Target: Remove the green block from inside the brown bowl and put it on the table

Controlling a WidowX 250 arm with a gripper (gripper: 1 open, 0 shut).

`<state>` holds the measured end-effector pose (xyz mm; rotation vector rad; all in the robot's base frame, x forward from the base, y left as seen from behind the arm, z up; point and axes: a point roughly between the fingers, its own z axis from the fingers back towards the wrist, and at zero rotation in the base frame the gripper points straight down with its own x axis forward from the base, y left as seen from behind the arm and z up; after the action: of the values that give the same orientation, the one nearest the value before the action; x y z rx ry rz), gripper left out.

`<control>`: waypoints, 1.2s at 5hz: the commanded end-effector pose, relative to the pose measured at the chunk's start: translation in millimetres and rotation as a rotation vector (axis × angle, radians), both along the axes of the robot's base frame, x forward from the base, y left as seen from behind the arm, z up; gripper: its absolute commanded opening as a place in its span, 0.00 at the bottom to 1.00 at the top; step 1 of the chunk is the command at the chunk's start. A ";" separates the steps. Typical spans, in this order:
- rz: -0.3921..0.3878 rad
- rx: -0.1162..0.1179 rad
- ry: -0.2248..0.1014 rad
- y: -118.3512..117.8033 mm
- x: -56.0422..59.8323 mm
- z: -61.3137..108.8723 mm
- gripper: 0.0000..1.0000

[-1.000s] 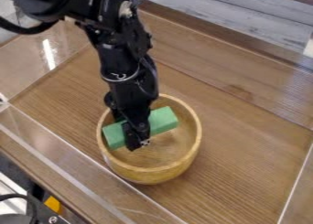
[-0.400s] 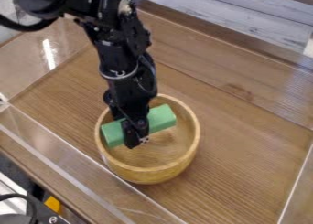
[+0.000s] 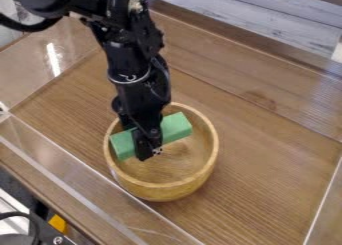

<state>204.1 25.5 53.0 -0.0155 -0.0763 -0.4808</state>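
The jaws are clamped together on the green block (image 3: 152,135), the black gripper (image 3: 147,146) pointing straight down into the brown bowl (image 3: 195,174) and pinching the block near its middle. Compared with a second ago, almost nothing differs: the arm holds the same pose over the bowl, the block sits at the same tilt, its right end higher and farther than its left, and the bowl has not shifted on the table (image 3: 254,99).

The block is inside the bowl, and whether it rests on the bowl's floor or is just clear of it cannot be told, since the gripper hides the contact. The bowl stands near the front edge of the table, close to the clear acrylic wall (image 3: 80,194) that runs along the near side. The dark arm rises from the bowl to the upper left and covers part of the far rim.

Counted: one block, one bowl, one arm with one gripper. A pale plank surface (image 3: 267,24) lies beyond the table at the far right.
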 end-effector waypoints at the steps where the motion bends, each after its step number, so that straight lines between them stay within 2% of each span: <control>1: 0.018 0.003 -0.040 3.5 9.9 10.0 0.00; 6: 0.048 -0.004 -0.024 3.4 10.7 9.8 0.00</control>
<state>205.6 25.3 54.4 -0.0257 -0.0628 -0.4428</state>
